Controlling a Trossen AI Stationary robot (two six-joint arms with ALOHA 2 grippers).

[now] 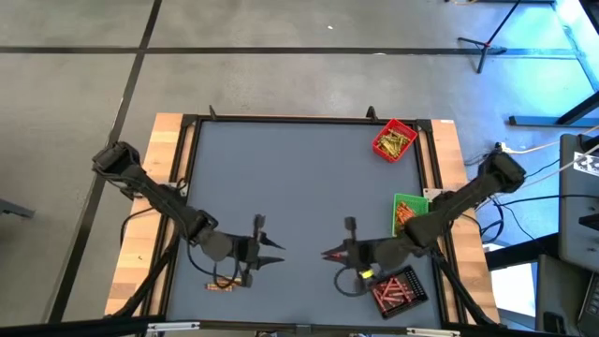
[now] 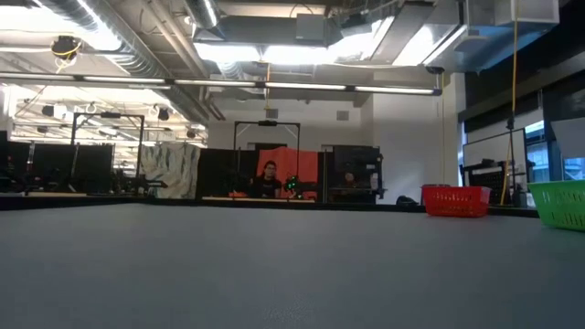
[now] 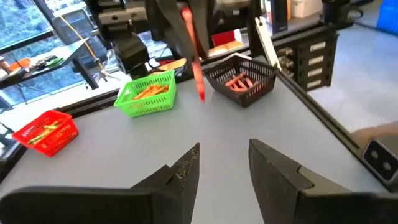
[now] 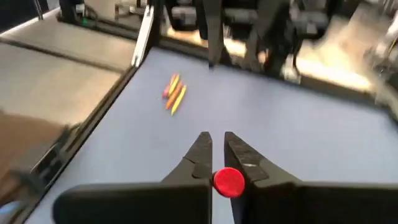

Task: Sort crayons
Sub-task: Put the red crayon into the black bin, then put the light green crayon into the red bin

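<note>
The right gripper (image 4: 216,155) is pinched shut on a red crayon (image 4: 228,181). From its own wrist view I see the round end of the crayon squeezed between the two dark fingers. From the other arm's wrist view the same red crayon (image 3: 194,56) hangs down like a little stick. The right gripper (image 1: 329,253) is well above the middle of the gray table (image 1: 299,178), facing the left gripper (image 1: 274,261).

The left gripper (image 3: 224,163) has its fingers spread apart with nothing between them.

A few loose crayons (image 4: 173,93) in red, orange and yellow lie together on the table near the left arm. More crayons sit in the baskets on the right side: yellow ones in the red basket (image 1: 394,140), orange ones in the green basket (image 1: 409,214), and red ones in the black basket (image 1: 401,287).

I think a crayon is very light, stiff and a bit waxy, so it could slip or snap. It looks best to pinch it gently near the middle. This red one probably belongs in the black basket.
</note>
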